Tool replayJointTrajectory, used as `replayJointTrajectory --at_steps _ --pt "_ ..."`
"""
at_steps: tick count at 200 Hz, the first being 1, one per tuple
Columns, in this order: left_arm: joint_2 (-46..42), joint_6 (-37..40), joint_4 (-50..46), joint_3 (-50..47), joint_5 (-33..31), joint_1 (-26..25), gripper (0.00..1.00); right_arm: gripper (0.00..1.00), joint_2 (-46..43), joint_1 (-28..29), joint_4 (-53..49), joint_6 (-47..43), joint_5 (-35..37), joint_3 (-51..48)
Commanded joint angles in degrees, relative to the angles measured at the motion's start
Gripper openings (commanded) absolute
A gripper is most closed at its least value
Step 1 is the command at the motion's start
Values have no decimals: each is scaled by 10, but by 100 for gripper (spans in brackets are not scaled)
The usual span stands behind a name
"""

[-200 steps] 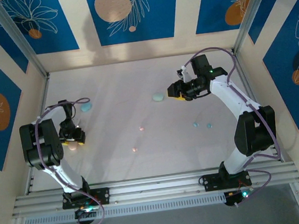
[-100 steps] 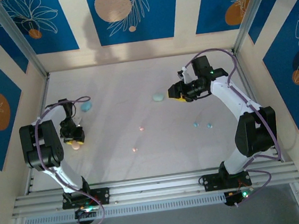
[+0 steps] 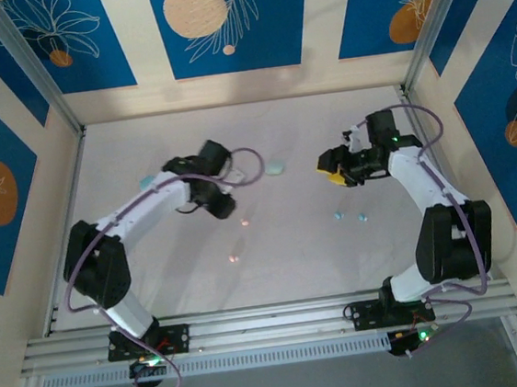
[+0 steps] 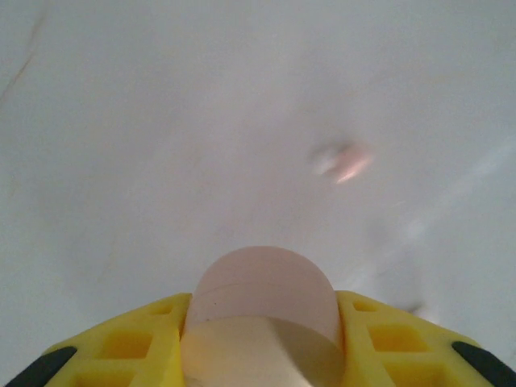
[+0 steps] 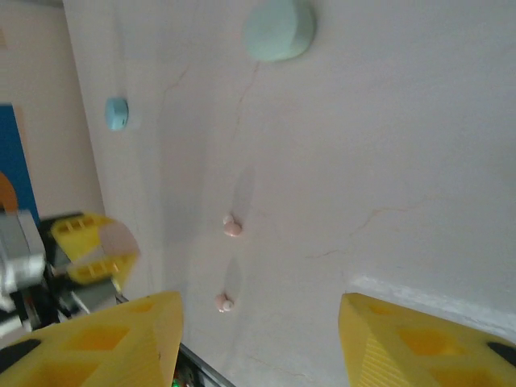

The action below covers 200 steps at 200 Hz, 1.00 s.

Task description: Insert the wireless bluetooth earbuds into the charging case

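The left arm (image 3: 144, 205) is extended from its base at the near edge of the table (image 3: 294, 264) toward the middle. Its forearm is laid low and its wrist is turned downward. The left hand (image 3: 225, 204) is closed on a pink case (image 4: 262, 294), which is clamped between the yellow fingers (image 4: 121, 343). The right arm (image 3: 421, 183) is raised from its base at the near edge, right of the middle, and bent at the elbow, with the forearm directed to the left. The right hand (image 3: 332, 169) is held above the table, its two fingers (image 5: 137, 339) partly open.
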Motion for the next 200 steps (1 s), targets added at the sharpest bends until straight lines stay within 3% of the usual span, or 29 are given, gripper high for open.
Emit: replayJointTrajectory --at_steps 1,44,88,157,200 --pt "54 53 30 39 13 -54 31 54 -42 -45 19 38 -16 -33" --pt "178 104 -20 157 2 -126 32 54 -106 -142 39 60 -27 -88" --pt "258 143 -58 213 -8 -156 33 54 -126 -159 23 46 -23 -88" --pt "254 210 -60 166 25 -168 44 53 -137 -149 40 16 -16 -94" --pt "205 227 -3 97 24 -174 59 53 -133 -115 41 -17 8 -91"
